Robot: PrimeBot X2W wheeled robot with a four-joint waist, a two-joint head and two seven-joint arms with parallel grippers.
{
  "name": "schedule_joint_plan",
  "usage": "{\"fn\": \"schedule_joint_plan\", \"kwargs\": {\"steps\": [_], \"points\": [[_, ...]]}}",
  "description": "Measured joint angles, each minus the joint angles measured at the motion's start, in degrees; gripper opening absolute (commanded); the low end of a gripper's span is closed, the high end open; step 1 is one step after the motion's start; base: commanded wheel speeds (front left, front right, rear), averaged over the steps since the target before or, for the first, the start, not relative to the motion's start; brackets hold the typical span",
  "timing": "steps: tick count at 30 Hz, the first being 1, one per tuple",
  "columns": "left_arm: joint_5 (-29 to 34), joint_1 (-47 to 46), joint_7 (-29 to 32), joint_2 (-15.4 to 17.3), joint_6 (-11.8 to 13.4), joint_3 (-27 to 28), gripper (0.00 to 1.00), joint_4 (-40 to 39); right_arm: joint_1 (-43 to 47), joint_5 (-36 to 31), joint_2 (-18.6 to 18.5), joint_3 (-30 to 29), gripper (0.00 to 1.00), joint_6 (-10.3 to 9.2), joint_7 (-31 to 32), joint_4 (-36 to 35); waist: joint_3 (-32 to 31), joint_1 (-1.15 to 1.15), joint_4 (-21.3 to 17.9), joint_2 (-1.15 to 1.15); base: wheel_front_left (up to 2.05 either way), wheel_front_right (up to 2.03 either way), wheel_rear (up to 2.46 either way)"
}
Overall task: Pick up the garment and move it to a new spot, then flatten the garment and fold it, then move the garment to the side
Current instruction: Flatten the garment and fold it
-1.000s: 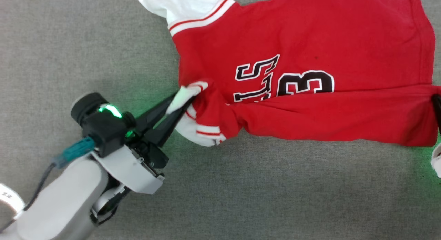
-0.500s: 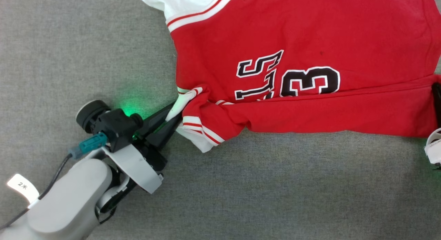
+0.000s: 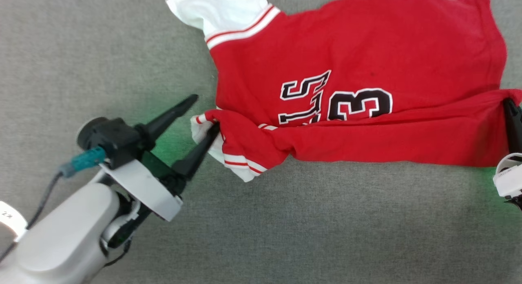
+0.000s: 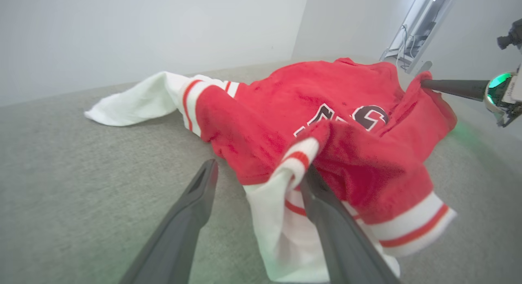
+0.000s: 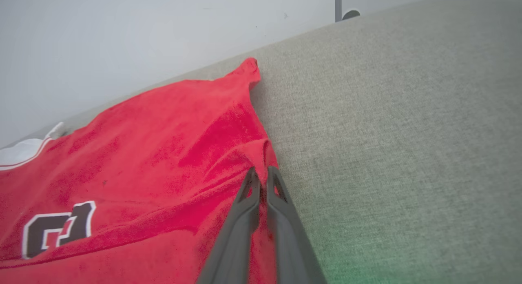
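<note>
Head view: the left gripper point(image 3: 206, 112), clamped on the sleeve point(image 3: 240, 169) 1 second ago, now has its fingers spread wide. The near finger only touches the cuff. The garment point(image 3: 346, 51) lies spread on the grey desk point(image 3: 285, 235), its near edge folded up over the lettering. At the right, the right gripper point(image 3: 510, 108) holds the hem.

Left wrist view: the left gripper point(image 4: 260, 167) stands open, with the cuff draped against 1 finger.

Right wrist view: the right gripper point(image 5: 262, 171) has its fingers together, pinching the garment point(image 5: 163, 145).

The left end of the fold looks released; the right end is not yet let go.
</note>
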Motion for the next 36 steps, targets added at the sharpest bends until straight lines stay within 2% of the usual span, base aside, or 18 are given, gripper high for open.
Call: {"fn": "schedule_joint_plan", "kwargs": {"steps": [3, 7, 14, 19, 24, 27, 30, 33, 36], "points": [[-2.38, -0.23, 0.00, 1.67, 0.00, -0.59, 1.00, 0.34, 0.75, 0.00, 0.04, -0.63, 1.00, 0.00, -0.76, -0.45, -1.94, 0.00, 0.19, 0.00, 0.00, 0.00, 0.00], [-7.25, -2.22, 1.51, 4.76, 0.00, -4.13, 1.00, 3.22, 0.90, 0.74, 0.04, -2.29, 1.00, 0.00, -1.90, -0.52, -4.79, 0.00, 0.51, 0.00, 0.00, 0.00, 0.00], [-14.35, -8.58, 12.07, 8.57, 0.01, -6.30, 1.00, 5.80, 2.26, 2.15, 0.10, -3.64, 1.00, 0.00, -2.35, -1.00, -9.63, 0.00, 1.14, 0.00, 0.00, 0.00, 0.00], [-17.55, -11.69, 21.37, 10.65, 0.19, -7.35, 1.00, 2.22, 3.60, 2.98, 0.38, -4.05, 1.00, -0.01, -2.44, -1.30, -12.40, 0.00, 1.51, 0.00, 0.00, 0.00, 0.00], [-24.74, -13.23, 36.76, 12.05, 3.82, -9.24, 1.00, -4.05, 4.77, 3.38, 0.47, -4.16, 1.00, -0.01, -2.47, -1.49, -14.02, 0.00, 1.74, 0.00, 0.00, 0.00, 0.00], [-29.29, -14.89, 44.29, 12.59, 6.33, -9.44, 1.00, -7.87, 4.78, 3.66, 0.34, -4.20, 1.00, -0.01, -2.48, -1.55, -14.40, 0.00, 1.70, 0.00, 0.00, 0.00, 0.00], [-31.28, -16.04, 51.24, 13.07, 8.69, -10.88, 1.00, -9.93, 4.72, 4.09, 0.14, -4.00, 1.00, -0.01, -2.50, -1.35, -14.40, 0.00, 1.33, 0.00, 0.00, 0.00, 0.00], [-34.00, -16.26, 56.31, 12.84, 10.14, -12.21, 1.00, -11.01, 4.48, 4.44, 0.05, -3.26, 1.00, -0.01, -2.86, -0.99, -14.19, 0.00, 0.72, 0.00, 0.00, 0.00, 0.00], [-36.59, -16.24, 58.47, 10.91, 11.03, -12.76, 1.00, -10.63, 4.09, 4.90, 0.05, -2.48, 1.00, -0.01, -3.31, -0.43, -13.65, 0.00, 0.12, 0.00, 0.00, 0.00, 0.00]]}}
